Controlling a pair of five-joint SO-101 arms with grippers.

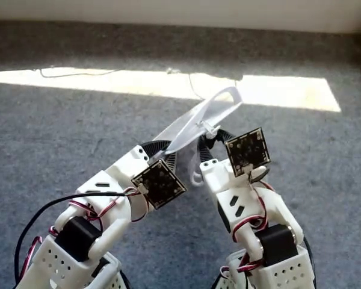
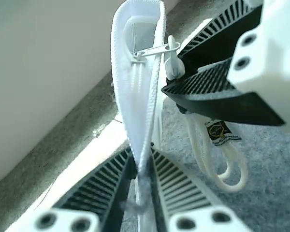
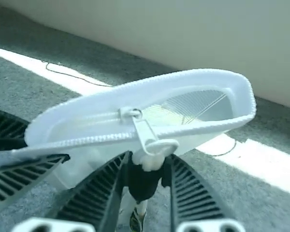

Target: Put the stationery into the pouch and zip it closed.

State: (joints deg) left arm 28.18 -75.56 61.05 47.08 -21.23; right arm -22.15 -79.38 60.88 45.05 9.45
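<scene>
A clear pouch (image 1: 195, 123) with a white zipper hangs in the air above the carpet, between both arms. My left gripper (image 1: 163, 155) is shut on the pouch's near end (image 2: 141, 159). My right gripper (image 1: 209, 137) is closing on the zipper pull (image 3: 152, 144), beside the slider (image 3: 130, 114). The slider sits partway along, and the pouch mouth (image 3: 203, 96) gapes open beyond it. Pale thin shapes (image 2: 137, 79) show through the pouch wall; I cannot tell what they are. A white cord loop (image 2: 217, 164) dangles below the pouch. The right gripper's fingers (image 2: 208, 82) also appear in the left wrist view.
Grey carpet (image 1: 60, 138) covers the floor. A bright band of sunlight (image 1: 108, 81) crosses it behind the pouch, with a thin cable (image 1: 78, 72) lying there. A pale wall (image 1: 168, 12) runs along the back.
</scene>
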